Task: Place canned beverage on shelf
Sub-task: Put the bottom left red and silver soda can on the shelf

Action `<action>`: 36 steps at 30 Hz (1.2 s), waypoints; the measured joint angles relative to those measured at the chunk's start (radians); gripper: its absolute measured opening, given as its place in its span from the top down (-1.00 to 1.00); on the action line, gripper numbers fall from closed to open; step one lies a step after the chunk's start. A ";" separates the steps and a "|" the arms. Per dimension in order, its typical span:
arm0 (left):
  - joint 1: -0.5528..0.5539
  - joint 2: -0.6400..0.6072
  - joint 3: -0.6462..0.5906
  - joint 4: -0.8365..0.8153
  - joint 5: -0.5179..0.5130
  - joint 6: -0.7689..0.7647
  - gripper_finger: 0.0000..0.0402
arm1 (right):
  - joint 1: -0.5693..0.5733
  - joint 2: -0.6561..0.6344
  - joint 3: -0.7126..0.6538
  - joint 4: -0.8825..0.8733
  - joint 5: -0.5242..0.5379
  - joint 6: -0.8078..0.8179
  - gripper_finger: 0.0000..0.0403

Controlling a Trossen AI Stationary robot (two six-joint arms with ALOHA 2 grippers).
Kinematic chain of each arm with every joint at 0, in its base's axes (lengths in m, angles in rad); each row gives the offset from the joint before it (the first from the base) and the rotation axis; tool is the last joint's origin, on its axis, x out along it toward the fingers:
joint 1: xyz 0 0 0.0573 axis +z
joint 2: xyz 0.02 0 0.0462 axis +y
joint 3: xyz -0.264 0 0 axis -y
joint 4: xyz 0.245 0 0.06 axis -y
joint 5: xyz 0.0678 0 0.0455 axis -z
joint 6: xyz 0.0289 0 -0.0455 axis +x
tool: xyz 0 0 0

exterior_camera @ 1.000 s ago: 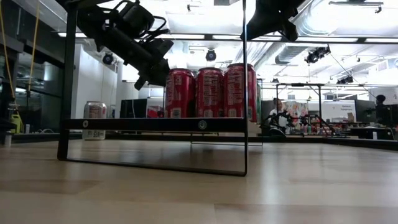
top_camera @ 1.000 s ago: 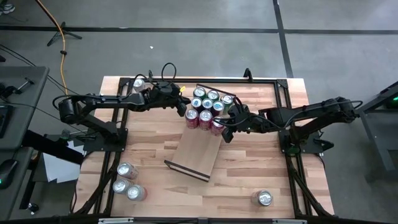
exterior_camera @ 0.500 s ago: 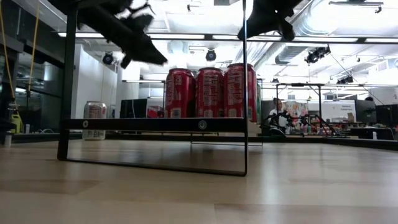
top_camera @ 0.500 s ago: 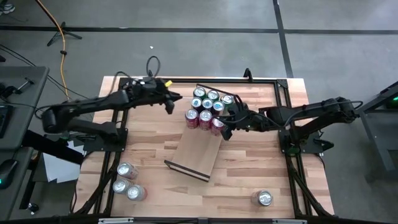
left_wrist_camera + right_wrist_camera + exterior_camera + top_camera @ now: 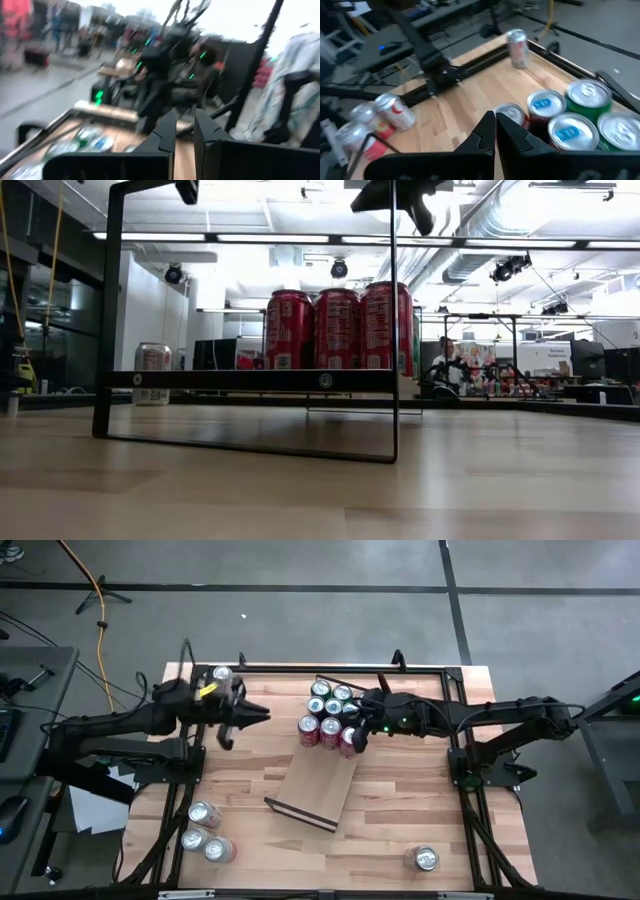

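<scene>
The shelf [image 5: 318, 788] is a light-wood board with dark end rails, raised above the tabletop. Several red and green cans [image 5: 330, 712] stand upright on its far end; they also show in the low view [image 5: 338, 330] and the right wrist view [image 5: 570, 131]. My right gripper [image 5: 356, 732] is shut and empty, hovering above the right side of the can cluster, well clear of the can tops [image 5: 400, 198]. My left gripper [image 5: 252, 716] is empty, left of the shelf and raised, with its fingers [image 5: 185, 132] shut.
One can [image 5: 222, 673] stands at the table's far left corner, also showing in the right wrist view [image 5: 517, 46]. Three cans [image 5: 205, 832] sit near the left front edge, and one can [image 5: 426, 858] near the right front. The shelf's near half is bare.
My left gripper has drawn back from the can cluster toward the table's left edge and risen, almost leaving the low view. My right gripper has risen a little and shifted slightly toward the far edge above the cans. The cans and shelf have stayed put.
</scene>
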 joint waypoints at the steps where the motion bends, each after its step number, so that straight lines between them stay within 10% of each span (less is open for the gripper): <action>1: -0.015 -0.019 -0.026 0.044 0.000 -0.013 1.00 | -0.003 0.000 0.000 0.013 -0.018 -0.018 1.00; 36: -0.056 -0.101 -0.139 0.126 -0.151 -0.051 1.00 | -0.006 -0.083 0.000 -0.104 -0.251 -0.421 1.00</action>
